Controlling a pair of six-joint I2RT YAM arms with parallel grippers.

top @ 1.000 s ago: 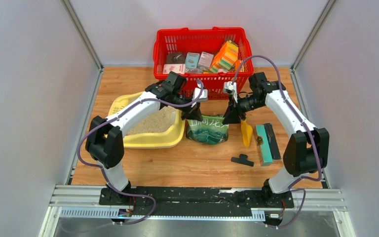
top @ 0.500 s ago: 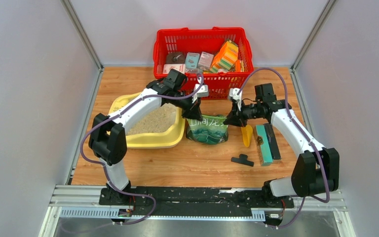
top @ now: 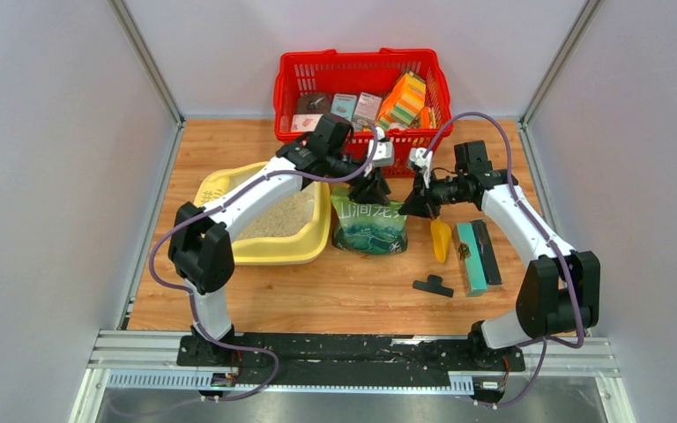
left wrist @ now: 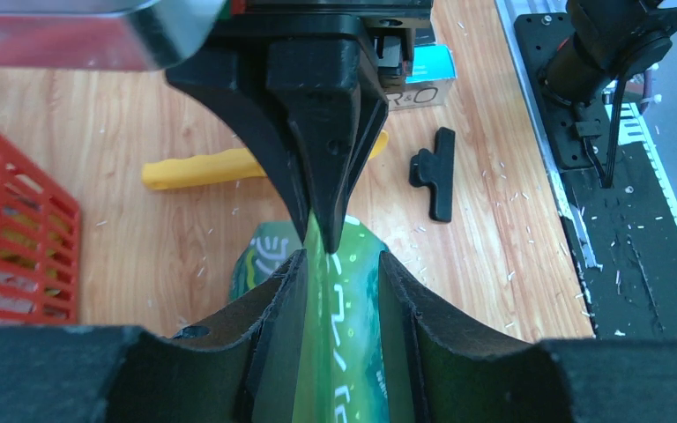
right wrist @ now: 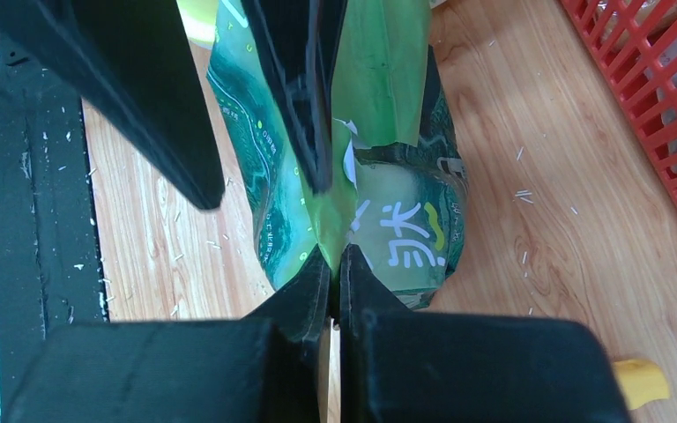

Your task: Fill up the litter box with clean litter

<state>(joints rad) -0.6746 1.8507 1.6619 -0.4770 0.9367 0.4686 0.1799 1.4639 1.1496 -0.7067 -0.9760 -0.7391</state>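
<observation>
The pale-yellow litter box [top: 264,256] lies left of centre with beige clean litter [top: 269,220] heaped in it. To its right stands the green bag [top: 370,229] with white characters. My right gripper [top: 405,209] is shut on the bag's top edge, pinching the thin green film [right wrist: 335,256]. My left gripper [top: 372,189] hangs open over the same top edge. Its jaws straddle the bag's fold [left wrist: 353,335] with a gap on the right side. The left fingers [right wrist: 159,115] face the right gripper across the bag.
A red mesh basket [top: 361,66] of packets stands at the back. Right of the bag lie a yellow scoop [top: 441,238], a teal and black box [top: 476,256] and a black clip [top: 433,285]. Loose grains dot the wooden table.
My left gripper let go of the bag's left corner, opened and moved right over its top. My right gripper closed on the bag's top edge.
</observation>
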